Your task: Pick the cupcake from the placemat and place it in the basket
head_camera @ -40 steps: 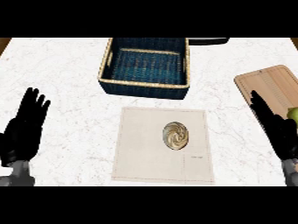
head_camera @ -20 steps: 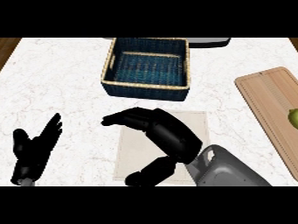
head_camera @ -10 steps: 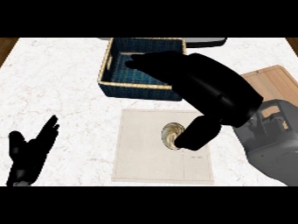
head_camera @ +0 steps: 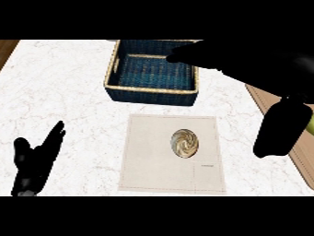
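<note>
One cupcake [head_camera: 184, 143] lies on placemat [head_camera: 156, 170], basket [head_camera: 152, 94] beyond it.

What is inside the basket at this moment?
The basket shows only its blue woven floor; the cupcake lies on the placemat. The right hand covers the basket's right rim.

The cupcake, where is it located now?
In the head view, the cupcake sits on the placemat, right of its centre, just below the basket.

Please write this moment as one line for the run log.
cupcake: on placemat, not held | basket: nothing seen inside | right hand: open, above basket side | left hand: open, resting
</note>
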Tool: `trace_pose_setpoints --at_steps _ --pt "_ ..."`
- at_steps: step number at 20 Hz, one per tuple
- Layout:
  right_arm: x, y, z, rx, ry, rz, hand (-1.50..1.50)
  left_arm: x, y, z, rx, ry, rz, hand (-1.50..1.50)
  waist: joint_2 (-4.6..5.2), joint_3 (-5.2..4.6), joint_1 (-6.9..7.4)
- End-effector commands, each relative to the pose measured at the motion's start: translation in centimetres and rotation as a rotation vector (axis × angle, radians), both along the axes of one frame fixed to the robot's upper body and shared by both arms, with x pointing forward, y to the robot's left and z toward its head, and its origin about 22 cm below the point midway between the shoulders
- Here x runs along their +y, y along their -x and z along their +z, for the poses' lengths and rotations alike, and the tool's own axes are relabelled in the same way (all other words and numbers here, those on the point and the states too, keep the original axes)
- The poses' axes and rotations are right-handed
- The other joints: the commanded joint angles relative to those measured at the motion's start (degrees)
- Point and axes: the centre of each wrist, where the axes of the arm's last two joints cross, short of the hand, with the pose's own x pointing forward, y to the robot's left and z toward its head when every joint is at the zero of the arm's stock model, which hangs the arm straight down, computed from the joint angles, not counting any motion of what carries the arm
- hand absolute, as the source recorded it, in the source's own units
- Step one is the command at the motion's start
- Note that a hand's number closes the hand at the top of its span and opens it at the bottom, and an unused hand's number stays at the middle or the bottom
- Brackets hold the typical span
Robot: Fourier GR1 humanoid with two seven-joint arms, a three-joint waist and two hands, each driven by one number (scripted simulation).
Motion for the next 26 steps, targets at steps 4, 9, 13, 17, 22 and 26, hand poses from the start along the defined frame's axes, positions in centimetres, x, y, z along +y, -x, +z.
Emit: trace_pose_setpoints --at_steps 4,9,13,17,22,26 --pt "-0.8 0.7 2.0 0.039 0.113 0.011 -1.50 0.8 2.4 -3.1 0.142 0.014 0.018 0.00 0.48 -0.56 0.22" --pt "-0.8 1.3 -0.5 0.089 0.063 0.015 -1.50 1.9 2.1 -2.8 0.140 0.004 0.021 0.00 0.56 -0.49 0.11" --pt "0.0 1.4 -3.3 0.100 0.027 -0.002 -1.50 1.2 0.2 -1.4 0.119 0.006 0.028 0.00 0.79 -0.44 0.37" --pt "0.7 1.1 -5.3 0.110 0.012 -0.008 -1.50 -0.4 2.7 -2.1 0.145 0.003 0.011 0.00 0.84 -0.41 1.43" --pt "0.1 1.1 -8.7 0.101 0.003 -0.003 -1.50 1.1 1.2 -1.9 0.137 0.010 0.018 0.00 1.02 -0.41 1.07" --pt "0.6 1.2 -10.3 0.088 0.072 -0.010 -1.50 0.2 1.5 -2.8 0.139 0.011 0.019 0.00 0.98 -0.44 0.98"
